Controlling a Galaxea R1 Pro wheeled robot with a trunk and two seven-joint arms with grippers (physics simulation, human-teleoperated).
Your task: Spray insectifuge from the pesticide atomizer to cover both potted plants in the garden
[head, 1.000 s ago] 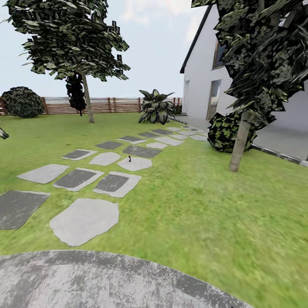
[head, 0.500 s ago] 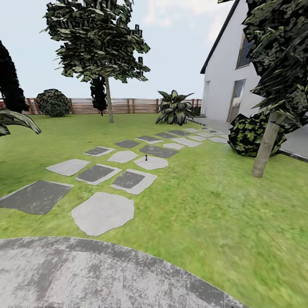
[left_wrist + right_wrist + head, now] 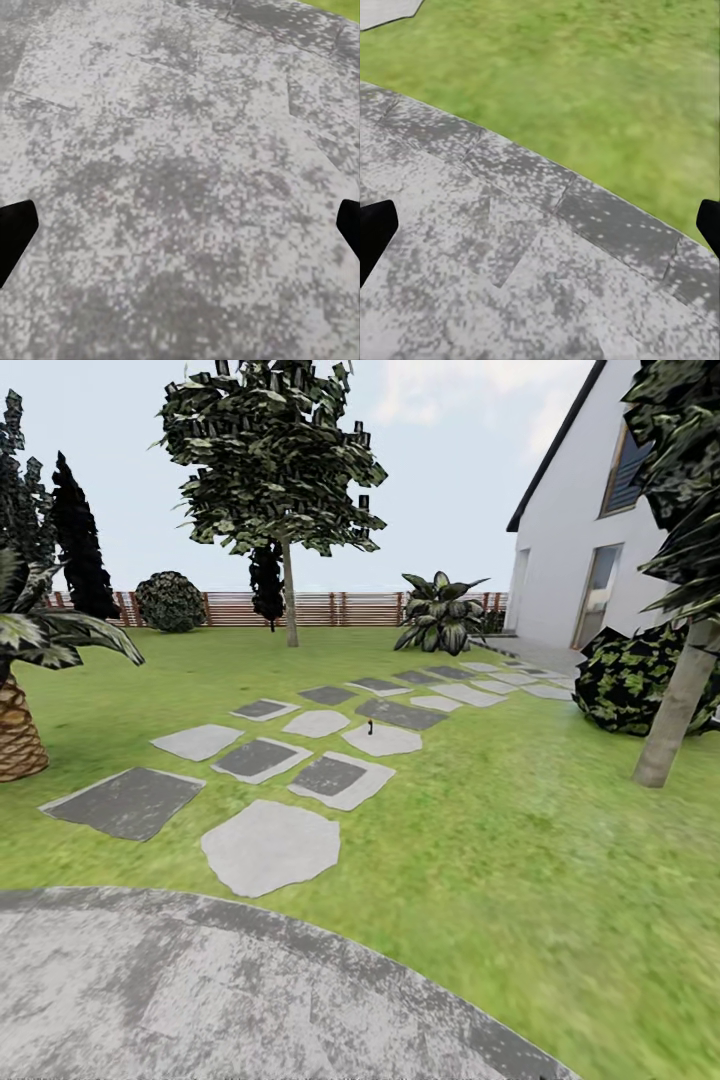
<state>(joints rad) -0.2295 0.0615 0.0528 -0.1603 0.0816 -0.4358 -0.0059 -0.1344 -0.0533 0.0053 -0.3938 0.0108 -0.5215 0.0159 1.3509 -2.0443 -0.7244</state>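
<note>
Head view puts the pesticide atomizer [image 3: 370, 727] far off: a tiny dark upright shape standing on a pale stepping stone [image 3: 382, 739] in the middle of the path, too small to make out its parts. Around it the path of light and dark flat stones [image 3: 270, 847] runs across the green lawn [image 3: 520, 860] toward the white house [image 3: 575, 550] at the right. Nearest the camera lies the curved edge of the round grey stone patio [image 3: 200, 990]. A broad-leaved plant [image 3: 438, 614] stands at the far end of the path before the wooden slat fence [image 3: 330, 608], with a leafy tree [image 3: 275, 460] and a round bush [image 3: 168, 601] near it. A palm with a scaly trunk [image 3: 18, 735] stands at the left; a tree trunk [image 3: 675, 705] and a dark bush [image 3: 630, 675] stand at the right. Left wrist view shows the left claw [image 3: 180, 232] spread wide, its dark fingertips [image 3: 15, 232] at the picture's two sides over patio stone. Right wrist view shows the right claw [image 3: 540, 229] likewise spread, over the patio's edge and grass.
</note>
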